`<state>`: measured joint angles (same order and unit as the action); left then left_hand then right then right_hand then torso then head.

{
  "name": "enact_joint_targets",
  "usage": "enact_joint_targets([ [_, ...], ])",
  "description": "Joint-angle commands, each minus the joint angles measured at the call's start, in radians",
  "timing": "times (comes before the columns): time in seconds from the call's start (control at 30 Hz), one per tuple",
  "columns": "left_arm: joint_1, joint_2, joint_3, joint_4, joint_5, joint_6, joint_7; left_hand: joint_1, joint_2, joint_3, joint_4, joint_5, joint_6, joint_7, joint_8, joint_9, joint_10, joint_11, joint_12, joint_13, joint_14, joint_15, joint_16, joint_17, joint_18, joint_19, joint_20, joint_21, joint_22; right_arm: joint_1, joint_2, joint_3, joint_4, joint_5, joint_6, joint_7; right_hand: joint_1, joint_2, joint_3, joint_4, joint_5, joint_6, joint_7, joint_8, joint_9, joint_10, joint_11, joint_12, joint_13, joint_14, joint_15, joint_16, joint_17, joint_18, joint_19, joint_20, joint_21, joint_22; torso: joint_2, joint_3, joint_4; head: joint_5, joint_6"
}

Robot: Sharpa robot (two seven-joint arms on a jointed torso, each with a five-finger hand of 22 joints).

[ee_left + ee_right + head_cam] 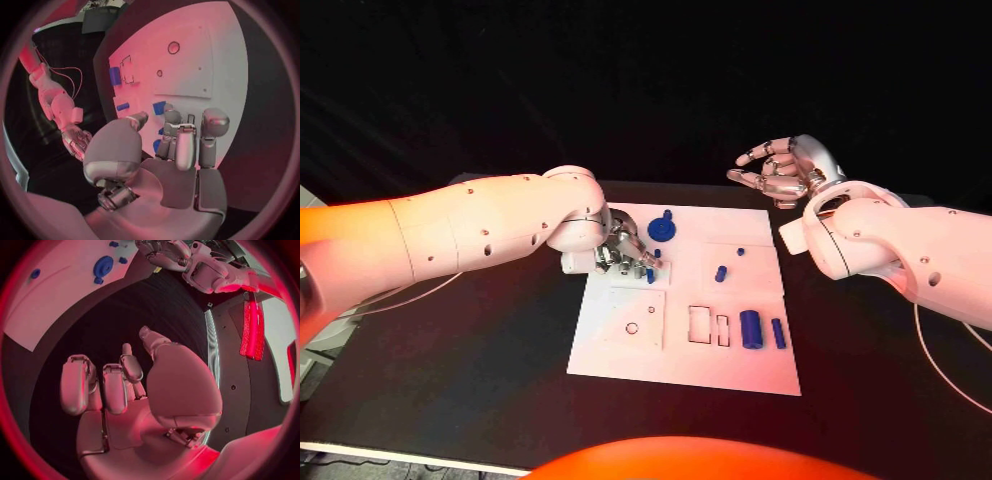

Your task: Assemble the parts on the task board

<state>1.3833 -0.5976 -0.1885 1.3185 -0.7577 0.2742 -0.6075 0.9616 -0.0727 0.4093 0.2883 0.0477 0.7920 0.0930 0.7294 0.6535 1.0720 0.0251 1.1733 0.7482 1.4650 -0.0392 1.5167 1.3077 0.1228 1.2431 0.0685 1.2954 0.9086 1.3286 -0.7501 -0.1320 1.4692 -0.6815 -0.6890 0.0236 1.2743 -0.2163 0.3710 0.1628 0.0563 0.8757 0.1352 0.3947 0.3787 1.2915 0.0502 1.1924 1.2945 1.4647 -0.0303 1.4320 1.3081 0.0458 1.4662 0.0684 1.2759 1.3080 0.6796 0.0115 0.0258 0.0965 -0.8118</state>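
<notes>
The white task board (678, 362) lies mid-table. My left hand (626, 254) hovers over its left part, thumb and fingertips (171, 117) either side of a small blue part (651, 275) (159, 106); whether they pinch it is unclear. A blue gear-like part (662, 229) (103, 266) stands at the board's far edge. Two small blue pegs (720, 272) sit mid-board. A thick blue cylinder (751, 328) (115, 76) and a slim one (779, 333) lie at the near right. My right hand (783, 170) (125, 385) hovers raised past the far right corner, fingers loosely bent, holding nothing.
Two rectangular slots (708, 326) and a round hole (632, 328) are cut in the board's near half. Bare black table (459, 370) surrounds the board. A thin cable (942, 360) hangs from the right arm over the table's right side.
</notes>
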Motion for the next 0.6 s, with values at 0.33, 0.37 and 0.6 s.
enact_joint_targets([
  [0.33,-0.009,0.014,0.001,-0.018,0.017,0.006,0.000,0.014,-0.014,0.034,-0.002,0.002,-0.003,0.005,-0.007,0.007,-0.011,0.004,-0.005,-0.004,0.036,0.007,-0.007,0.086,-0.002,-0.009,0.004,-0.006,-0.004,-0.001,0.002,0.000,0.000,-0.014,0.026,-0.006,0.007,0.000,-0.005,0.001,0.002,-0.008,-0.001,-0.006,-0.002,-0.009,0.001,-0.008,-0.003,0.049,0.005,-0.004,0.053,0.019,0.003,0.008,-0.007,0.074,0.000,0.0002,-0.0007,-0.002,-0.005],
  [0.37,-0.010,0.015,0.001,-0.019,0.017,0.006,0.000,0.019,-0.015,0.042,-0.003,0.002,-0.003,0.006,-0.008,0.009,-0.012,0.004,-0.006,-0.005,0.035,0.007,-0.007,0.086,-0.002,-0.009,0.005,-0.006,-0.004,-0.001,0.003,0.000,0.000,-0.014,0.027,-0.006,0.007,0.001,-0.005,0.001,0.002,-0.008,-0.001,-0.006,-0.002,-0.010,0.001,-0.009,-0.004,0.049,0.005,-0.005,0.052,0.019,0.002,0.008,-0.008,0.074,0.000,0.0001,-0.0009,-0.003,-0.005],
  [0.6,-0.016,0.021,0.001,-0.027,0.019,0.001,0.000,0.023,-0.017,0.049,-0.004,0.002,-0.004,0.006,-0.009,0.010,-0.013,0.004,-0.006,-0.005,0.035,0.008,-0.007,0.086,-0.002,-0.010,0.005,-0.007,-0.006,-0.002,0.005,0.000,-0.001,-0.015,0.030,-0.008,0.007,0.001,-0.005,0.001,0.002,-0.008,-0.001,-0.006,-0.002,-0.010,0.001,-0.009,-0.004,0.049,0.005,-0.005,0.052,0.019,0.002,0.008,-0.008,0.074,0.000,0.0001,0.0015,-0.005,-0.008],
])
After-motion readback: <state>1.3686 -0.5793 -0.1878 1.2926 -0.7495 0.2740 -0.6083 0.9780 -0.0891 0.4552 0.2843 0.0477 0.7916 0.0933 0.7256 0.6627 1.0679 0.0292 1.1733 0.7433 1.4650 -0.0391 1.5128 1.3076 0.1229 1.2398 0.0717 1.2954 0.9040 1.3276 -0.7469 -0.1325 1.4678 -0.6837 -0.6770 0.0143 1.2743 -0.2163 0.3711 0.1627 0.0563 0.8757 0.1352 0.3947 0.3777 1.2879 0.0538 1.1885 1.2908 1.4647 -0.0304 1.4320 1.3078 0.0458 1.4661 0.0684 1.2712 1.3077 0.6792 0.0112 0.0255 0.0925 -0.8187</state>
